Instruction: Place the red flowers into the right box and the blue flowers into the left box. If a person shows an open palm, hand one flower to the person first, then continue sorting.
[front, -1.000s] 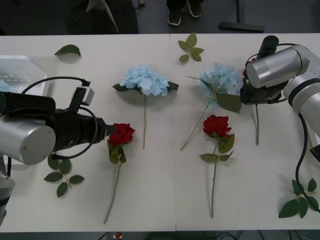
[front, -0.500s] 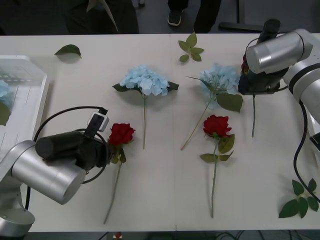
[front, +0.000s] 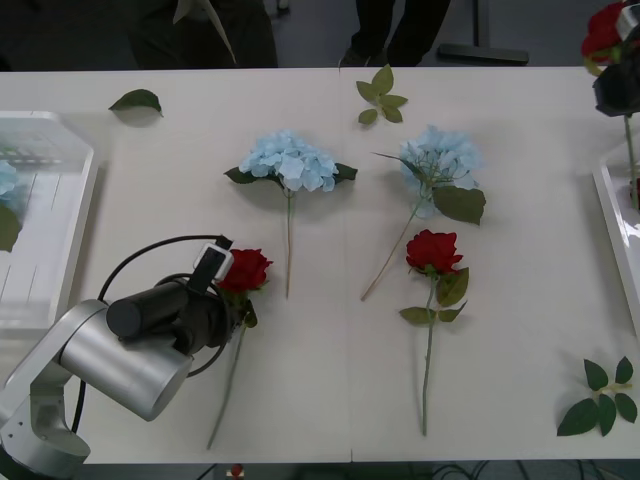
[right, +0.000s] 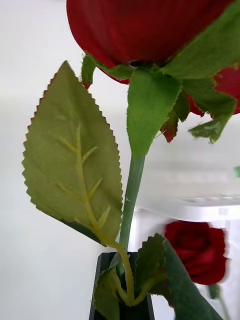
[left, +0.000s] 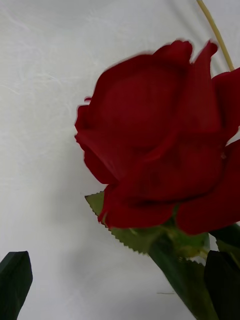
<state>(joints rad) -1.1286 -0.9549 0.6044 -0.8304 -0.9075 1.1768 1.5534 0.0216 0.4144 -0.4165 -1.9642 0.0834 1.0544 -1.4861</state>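
Red fabric roses on long thin green stems are what I am sorting. One rose (right: 150, 30) is pinched by its stem in my right gripper (right: 125, 300); its bloom stands high above my black fingers, with a big toothed leaf (right: 70, 160) beside the stem. In the front view this rose (front: 603, 30) hangs over the shallow white plastic right box (front: 612, 215). Past my fingers, another red rose (right: 197, 252) lies in that box.

My left gripper (left: 117, 295) is down at the table, fingers spread wide. A second rose (left: 160, 145) lies between my fingertips (left: 15, 280), its bloom just ahead of them.

Farther off on the table lie two fluffy pale blue hydrangea heads (front: 290, 160) (front: 440, 155) and one more red rose (front: 433, 250). The ribbed white left box (front: 70, 210) sits off to my left side.
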